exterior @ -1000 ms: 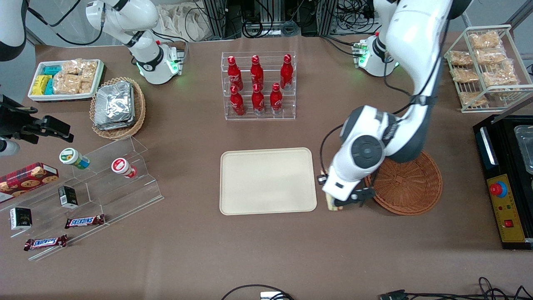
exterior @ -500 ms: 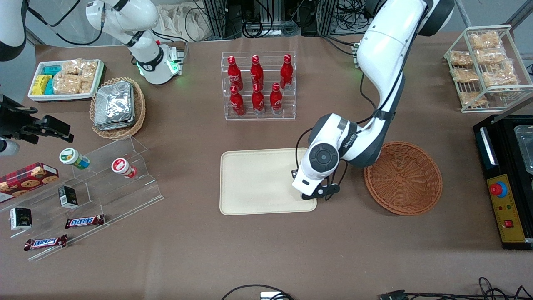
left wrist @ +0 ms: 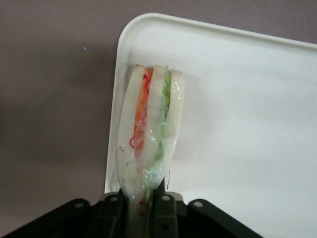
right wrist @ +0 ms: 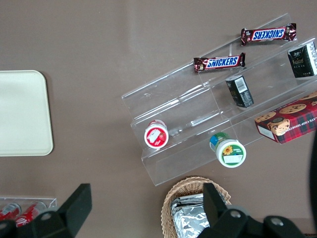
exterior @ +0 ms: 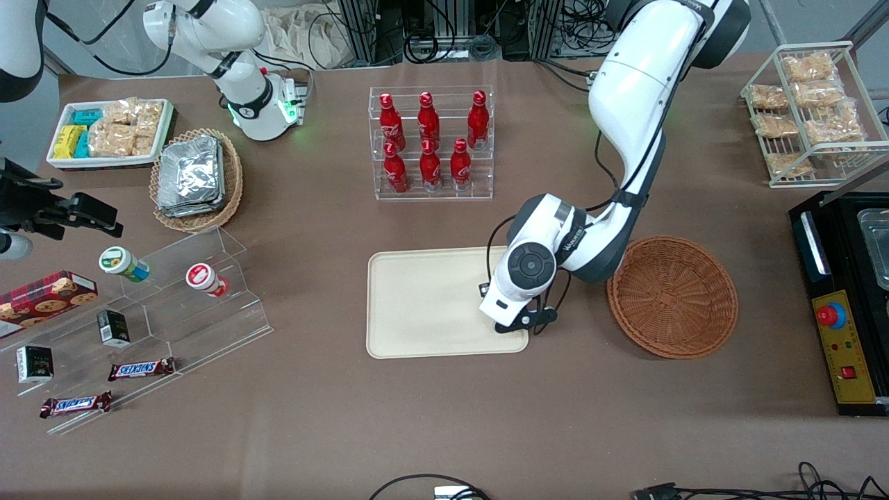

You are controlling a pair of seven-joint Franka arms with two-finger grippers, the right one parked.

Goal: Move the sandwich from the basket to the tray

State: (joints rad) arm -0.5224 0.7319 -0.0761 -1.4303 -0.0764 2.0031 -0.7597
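1. Over the tray's (exterior: pixel 430 305) corner nearest the basket (exterior: pixel 672 296), the gripper (exterior: pixel 510 326) held the sandwich (left wrist: pixel 148 144) clamped by its narrow end, the wedge hanging just inside the rim, presumably so it could be set down flat.
2. At about three o'clock from the tray on the bench (exterior: pixel 444 417), the basket sat with nothing visible in it.
3. Compared with a second earlier, the arm had swung from the basket's edge across to the tray, carrying the sandwich along.
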